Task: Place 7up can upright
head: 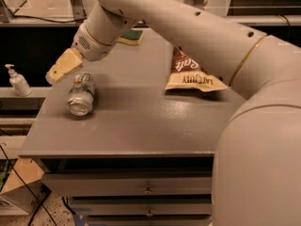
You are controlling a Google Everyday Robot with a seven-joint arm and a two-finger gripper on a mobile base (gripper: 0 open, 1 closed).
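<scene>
Fingers wide open, empty; gripper hovers just beyond and left of the toppled 7up can. Approach stage: next, grasp it.

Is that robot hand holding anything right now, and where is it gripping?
Nothing. The gripper hovers just left of the 7up can, which lies on its side on the table.
</scene>
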